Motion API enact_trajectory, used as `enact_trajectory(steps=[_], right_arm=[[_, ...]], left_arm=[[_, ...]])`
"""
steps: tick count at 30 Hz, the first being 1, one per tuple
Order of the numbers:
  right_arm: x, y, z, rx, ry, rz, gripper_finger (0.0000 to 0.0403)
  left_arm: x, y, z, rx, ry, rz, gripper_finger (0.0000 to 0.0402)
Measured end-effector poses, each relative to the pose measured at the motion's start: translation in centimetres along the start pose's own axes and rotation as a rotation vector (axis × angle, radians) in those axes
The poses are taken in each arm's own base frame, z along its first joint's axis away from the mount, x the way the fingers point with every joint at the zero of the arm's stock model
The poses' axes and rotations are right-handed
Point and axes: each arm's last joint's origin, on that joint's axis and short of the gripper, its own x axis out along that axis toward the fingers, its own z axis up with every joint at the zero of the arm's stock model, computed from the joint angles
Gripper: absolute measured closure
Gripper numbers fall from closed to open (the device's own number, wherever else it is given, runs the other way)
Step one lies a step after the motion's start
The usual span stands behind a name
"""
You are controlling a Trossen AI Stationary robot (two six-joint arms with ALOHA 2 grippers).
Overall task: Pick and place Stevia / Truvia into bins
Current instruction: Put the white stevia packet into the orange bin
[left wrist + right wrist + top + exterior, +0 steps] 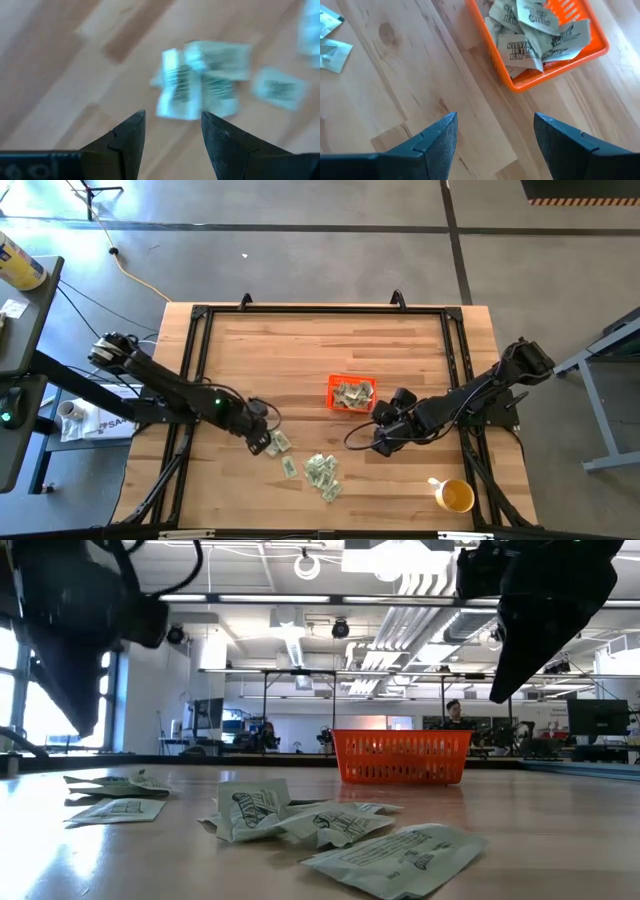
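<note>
Several pale green and white Stevia packets lie flat and loose on the wooden table, near its front middle; a small cluster lies past my left gripper's fingers. The orange bin stands at the table's middle with several packets inside. My left gripper hovers open above the leftmost packets, with nothing between its fingers. My right gripper hangs open over bare wood, just near-right of the bin, holding nothing.
A yellow cup with a white handle stands at the table's near right corner. A black frame runs along the table's far edge and sides. Bare wood lies between the bin and the far edge.
</note>
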Motion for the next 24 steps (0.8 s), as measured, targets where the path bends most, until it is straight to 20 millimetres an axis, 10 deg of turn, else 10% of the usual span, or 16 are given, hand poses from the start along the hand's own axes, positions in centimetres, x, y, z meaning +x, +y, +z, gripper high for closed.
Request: enact_trajectory(steps=[12, 24], right_arm=[[0.0, 0.0, 0.0, -0.005, -0.010, -0.012, 0.0151], [0.0, -0.2, -0.1, -0.023, 0.001, -0.031, 0.0151]], left_arm=[[2.0, -0.4, 0.6, -0.021, 0.018, 0.013, 0.0169], [2.9, -0.5, 0.6, 0.009, 0.019, 0.040, 0.0073]])
